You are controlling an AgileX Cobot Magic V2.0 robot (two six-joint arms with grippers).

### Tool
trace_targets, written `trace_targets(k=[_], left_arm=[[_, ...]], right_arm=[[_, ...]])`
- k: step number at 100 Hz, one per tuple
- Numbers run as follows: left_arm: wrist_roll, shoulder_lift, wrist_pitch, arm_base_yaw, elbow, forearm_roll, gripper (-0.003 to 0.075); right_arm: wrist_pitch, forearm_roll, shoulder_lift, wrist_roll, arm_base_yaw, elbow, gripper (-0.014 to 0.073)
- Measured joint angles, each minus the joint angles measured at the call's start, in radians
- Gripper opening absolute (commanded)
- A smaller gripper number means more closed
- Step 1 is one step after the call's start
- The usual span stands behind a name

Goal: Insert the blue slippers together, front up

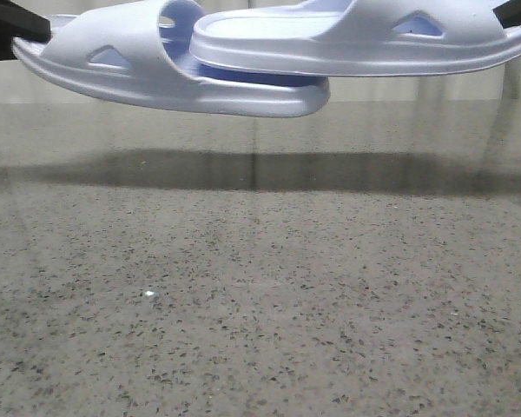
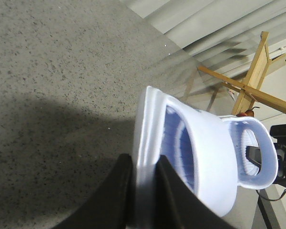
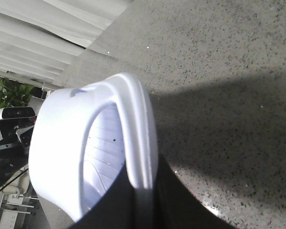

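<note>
Two pale blue slippers hang high above the table in the front view, soles down. My left gripper [image 1: 13,26] is shut on the toe end of the left slipper [image 1: 139,74]. My right gripper [image 1: 519,12] is shut on the toe end of the right slipper [image 1: 356,43]. The right slipper's heel lies at the opening of the left slipper's strap, over its footbed. In the left wrist view my left gripper [image 2: 145,191] pinches the sole edge of its slipper [image 2: 209,157]. In the right wrist view my right gripper [image 3: 143,200] pinches the sole edge of its slipper [image 3: 62,143].
The speckled grey table [image 1: 260,304] lies well below the slippers and carries their long shadow and a small white speck [image 1: 150,296]. A wooden frame [image 2: 250,81] stands beyond the table. A plant [image 3: 5,93] and camera gear [image 3: 12,114] are off the table.
</note>
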Motion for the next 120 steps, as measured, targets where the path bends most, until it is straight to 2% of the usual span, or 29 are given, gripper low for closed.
trace_targets(k=[28,62,101,120], left_arm=[[-0.005,0.0,-0.006,-0.055,0.0,-0.039,0.0015],[-0.005,0.0,-0.07,-0.115,0.0,-0.059,0.0015],[-0.005,-0.001,-0.116,-0.131,0.0,-0.07,0.0015],[-0.005,-0.001,-0.135,-0.131,0.0,-0.072,0.0015]], right_arm=[[-0.006,-0.017,0.069,-0.008,0.078,-0.067,-0.0106],[-0.107,-0.023,0.199,-0.008,0.197,-0.132,-0.0106],[-0.225,-0.03,0.297,-0.008,0.326,-0.232,-0.0106],[-0.249,-0.043,0.313,-0.008,0.344,-0.269,-0.0082]])
